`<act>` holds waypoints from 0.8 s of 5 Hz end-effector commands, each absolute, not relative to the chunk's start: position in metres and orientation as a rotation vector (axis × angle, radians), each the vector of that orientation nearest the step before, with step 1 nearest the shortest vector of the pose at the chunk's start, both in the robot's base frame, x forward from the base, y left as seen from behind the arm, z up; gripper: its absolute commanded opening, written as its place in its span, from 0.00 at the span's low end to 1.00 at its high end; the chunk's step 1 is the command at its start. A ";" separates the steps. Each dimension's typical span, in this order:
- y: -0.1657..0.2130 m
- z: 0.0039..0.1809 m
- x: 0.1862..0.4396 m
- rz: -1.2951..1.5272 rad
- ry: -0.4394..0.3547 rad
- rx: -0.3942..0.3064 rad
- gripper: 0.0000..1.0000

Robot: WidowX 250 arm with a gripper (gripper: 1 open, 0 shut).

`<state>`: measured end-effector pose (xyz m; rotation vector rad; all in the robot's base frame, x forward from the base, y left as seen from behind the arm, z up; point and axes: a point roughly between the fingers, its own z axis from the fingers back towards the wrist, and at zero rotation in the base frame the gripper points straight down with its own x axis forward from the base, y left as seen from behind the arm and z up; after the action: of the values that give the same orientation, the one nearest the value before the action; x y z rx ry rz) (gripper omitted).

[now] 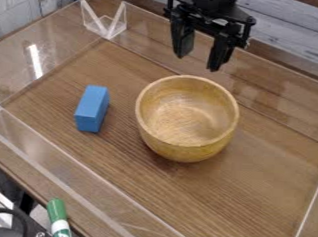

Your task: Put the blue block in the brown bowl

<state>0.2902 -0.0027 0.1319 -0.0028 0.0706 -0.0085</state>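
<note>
The blue block [91,108] lies flat on the wooden tabletop, left of centre. Just to its right stands the brown bowl [188,142], upright and with nothing inside it. My gripper [200,59] hangs above the table behind the bowl's far rim, fingers pointing down. The dark fingers stand apart with nothing between them, and they touch neither the block nor the bowl.
A low clear plastic wall [27,134] rings the tabletop. A clear plastic angled piece [103,19] stands at the back left. A green marker [58,221] and dark cables lie outside the front edge.
</note>
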 end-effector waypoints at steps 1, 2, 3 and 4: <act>0.000 0.126 0.287 0.001 0.086 -0.007 1.00; 0.013 0.130 0.273 0.064 0.068 -0.009 1.00; 0.038 0.136 0.258 0.113 0.041 -0.015 1.00; 0.066 0.137 0.244 0.172 0.018 -0.019 1.00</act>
<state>0.2409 0.0635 0.1234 -0.0328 0.0720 0.1791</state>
